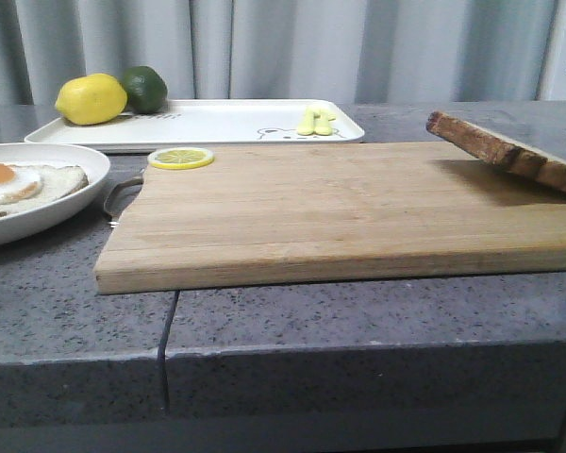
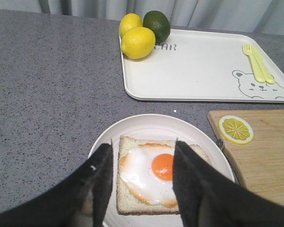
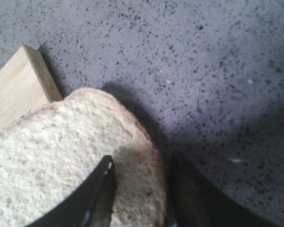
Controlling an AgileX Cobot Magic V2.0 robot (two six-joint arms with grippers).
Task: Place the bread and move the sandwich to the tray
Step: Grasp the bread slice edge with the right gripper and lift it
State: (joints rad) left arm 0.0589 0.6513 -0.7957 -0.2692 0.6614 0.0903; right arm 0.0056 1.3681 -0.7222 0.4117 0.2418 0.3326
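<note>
The bread (image 1: 509,151) is a thick pale slice with a dark crust, tilted and held above the right end of the wooden cutting board (image 1: 330,212). My right gripper (image 3: 139,163) is shut on the bread (image 3: 52,156) at its crust edge. The sandwich (image 2: 156,172), bread with a fried egg on top, lies in the round white plate (image 2: 146,125) at the left; it also shows in the front view (image 1: 24,184). My left gripper (image 2: 142,151) is open and hovers above the sandwich, one finger on each side. The white tray (image 1: 222,123) with the bear drawing lies at the back.
Two lemons (image 2: 138,41) and a lime (image 2: 157,24) sit at the tray's left corner, a yellow fork and spoon (image 2: 258,61) at its right end. A lemon slice (image 1: 180,158) lies on the board's back left corner. The counter's front edge (image 1: 283,349) is near.
</note>
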